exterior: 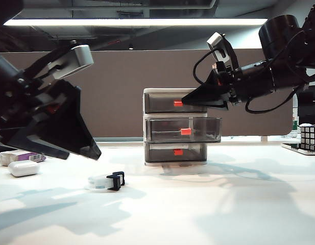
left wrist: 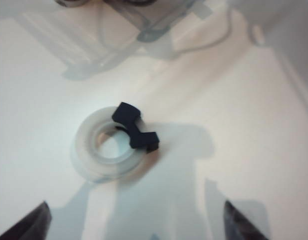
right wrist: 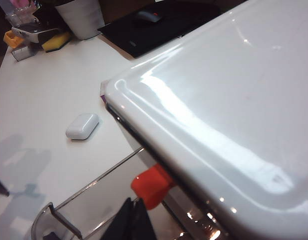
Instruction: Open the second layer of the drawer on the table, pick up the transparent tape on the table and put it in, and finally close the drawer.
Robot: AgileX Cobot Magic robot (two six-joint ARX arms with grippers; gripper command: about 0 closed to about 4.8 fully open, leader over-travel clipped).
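1. On the far left, a purple-and-white box (exterior: 22, 155) and a white oval case (exterior: 23, 168) lie on the worktop (exterior: 208, 214), not part of the job.
2. The left gripper (left wrist: 136, 222) hangs above the tape roll (exterior: 107, 181), fingers (left wrist: 29, 225) spread wide and empty; the roll lies flat between their tips in the wrist view.
3. Midway, the cabinet (exterior: 175, 127) has its middle drawer (exterior: 184, 129) pulled out, so opening looks done.
4. The right gripper (exterior: 190, 98) hovers by the top drawer's red handle (exterior: 178, 103); its tips look together, holding nothing.
5. Picking up the tape is the step in hand: next, I'd say, lower the left fingers around the roll and close.
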